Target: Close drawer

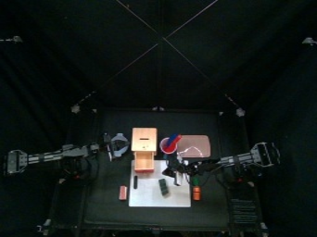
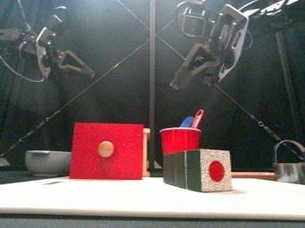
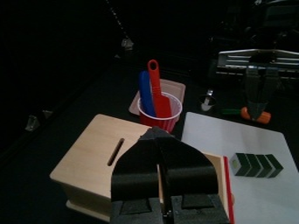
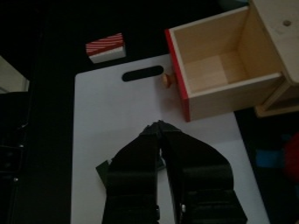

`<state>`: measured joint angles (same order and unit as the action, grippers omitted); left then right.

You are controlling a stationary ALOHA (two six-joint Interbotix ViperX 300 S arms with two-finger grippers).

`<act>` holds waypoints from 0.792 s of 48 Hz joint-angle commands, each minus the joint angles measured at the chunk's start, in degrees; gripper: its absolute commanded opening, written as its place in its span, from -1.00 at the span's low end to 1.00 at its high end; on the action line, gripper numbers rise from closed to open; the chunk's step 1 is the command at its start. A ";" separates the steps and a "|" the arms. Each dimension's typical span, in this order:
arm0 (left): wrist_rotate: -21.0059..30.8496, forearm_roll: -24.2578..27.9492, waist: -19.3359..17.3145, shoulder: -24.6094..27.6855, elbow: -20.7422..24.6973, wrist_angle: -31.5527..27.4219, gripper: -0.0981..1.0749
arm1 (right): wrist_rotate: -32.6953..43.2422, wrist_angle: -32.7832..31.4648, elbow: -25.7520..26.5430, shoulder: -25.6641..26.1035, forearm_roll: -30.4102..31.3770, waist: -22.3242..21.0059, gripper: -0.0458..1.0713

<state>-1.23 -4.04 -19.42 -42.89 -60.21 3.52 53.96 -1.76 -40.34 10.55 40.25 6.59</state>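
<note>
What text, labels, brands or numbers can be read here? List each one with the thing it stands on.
None can be read.
The cabinet, its open drawer, the red cup and the white board show no writing.

The pulled-out red-fronted wooden drawer (image 4: 222, 66) is lying ahead of the right gripper (image 4: 158, 131), still in the cabinet, on the white cutting board (image 4: 128, 114).

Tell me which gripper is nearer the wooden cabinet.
Left. The left gripper hangs over the cabinet top; the right gripper hangs over the white board, out past the open drawer front.
</note>
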 commanded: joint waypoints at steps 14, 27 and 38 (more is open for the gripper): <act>-0.18 -0.18 -4.39 7.82 11.78 -12.83 -0.73 | 0.44 0.26 3.52 -3.87 -0.79 2.02 -0.52; -1.05 1.23 -9.76 15.47 23.12 -26.89 -0.73 | 0.18 -0.18 7.82 -9.32 -0.88 3.25 -0.52; -8.09 0.18 -13.18 25.22 31.82 -32.34 -0.73 | 0.18 -1.93 11.43 -13.89 -1.58 3.87 -0.52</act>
<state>-7.91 -3.08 -31.73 -20.48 -32.78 -27.86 54.23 -3.34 -31.03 -3.69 38.85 10.02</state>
